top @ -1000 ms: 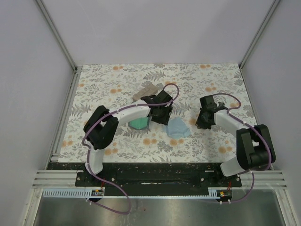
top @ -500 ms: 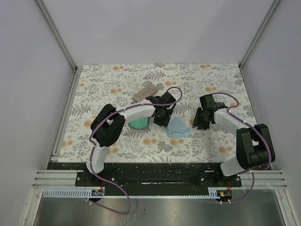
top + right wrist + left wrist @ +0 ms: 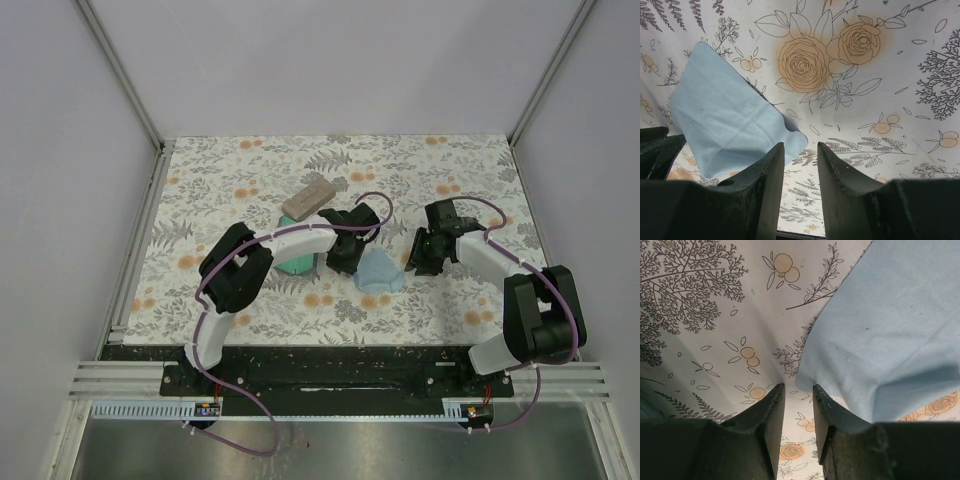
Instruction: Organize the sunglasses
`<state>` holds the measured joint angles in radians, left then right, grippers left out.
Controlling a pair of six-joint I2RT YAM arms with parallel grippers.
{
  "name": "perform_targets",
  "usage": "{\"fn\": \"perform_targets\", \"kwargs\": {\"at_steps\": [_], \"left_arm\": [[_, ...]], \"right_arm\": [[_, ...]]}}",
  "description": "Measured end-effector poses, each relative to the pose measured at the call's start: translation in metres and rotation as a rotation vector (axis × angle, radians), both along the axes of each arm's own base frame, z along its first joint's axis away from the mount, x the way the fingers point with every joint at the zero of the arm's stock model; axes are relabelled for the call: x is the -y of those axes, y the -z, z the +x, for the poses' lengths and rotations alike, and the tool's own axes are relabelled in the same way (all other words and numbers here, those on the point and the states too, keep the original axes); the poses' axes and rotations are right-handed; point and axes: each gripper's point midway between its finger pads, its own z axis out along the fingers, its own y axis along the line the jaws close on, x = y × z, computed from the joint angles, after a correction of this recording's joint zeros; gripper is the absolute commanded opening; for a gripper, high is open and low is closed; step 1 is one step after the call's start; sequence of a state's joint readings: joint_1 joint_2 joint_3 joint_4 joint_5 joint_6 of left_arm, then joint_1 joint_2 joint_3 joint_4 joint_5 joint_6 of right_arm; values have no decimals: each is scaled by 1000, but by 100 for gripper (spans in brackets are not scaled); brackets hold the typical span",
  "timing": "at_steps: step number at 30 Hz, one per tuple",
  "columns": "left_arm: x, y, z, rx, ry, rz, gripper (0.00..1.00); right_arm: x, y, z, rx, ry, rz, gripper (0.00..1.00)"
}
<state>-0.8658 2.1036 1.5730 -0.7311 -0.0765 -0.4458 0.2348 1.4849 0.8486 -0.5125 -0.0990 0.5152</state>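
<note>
The sunglasses are out of view in every frame. A light blue cloth [image 3: 379, 271] lies crumpled on the floral table between my two grippers. My left gripper [image 3: 350, 260] is low over the table at the cloth's left edge. In the left wrist view it [image 3: 798, 390] is open by a narrow gap, with the cloth's corner between the fingers and the rest [image 3: 885, 340] just to the right. My right gripper [image 3: 414, 262] is at the cloth's right side. It [image 3: 801, 147] is open and empty, with the cloth's corner [image 3: 730, 120] by its left finger.
A tan oblong case [image 3: 307, 198] lies slanted behind the left arm. A teal-green case [image 3: 297, 262] sits under the left forearm. White walls enclose the table on three sides, with a metal rail [image 3: 135, 240] along the left edge.
My left gripper has moved down and nearer, up to the cloth's edge, and its jaws have narrowed. My right gripper has opened and shifted slightly toward the cloth.
</note>
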Motion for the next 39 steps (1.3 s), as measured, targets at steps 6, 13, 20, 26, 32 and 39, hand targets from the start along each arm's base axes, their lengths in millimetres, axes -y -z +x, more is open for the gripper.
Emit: {"fn": "perform_targets", "kwargs": {"at_steps": [6,13,20,26,32,39], "left_arm": [[2,1,0,-2,-4,7,24],[8,2,1,2,-22,-24,0],[7,1,3,9,-40,-33,0],[-1,0,13,17,-57,-33,0],[-18,0,27,26,-52,-11,0],[-17,0,25,27,-3,-5,0]], "right_arm": [[0,-2,0,6,-3,1,41],[-1,-5,1,17,-4,7,41],[-7,-13,9,34,-14,32,43],[-11,-19,25,48,-15,35,43],[-16,-23,43,61,-28,41,43],[-22,-18,54,50,-43,48,46]]}}
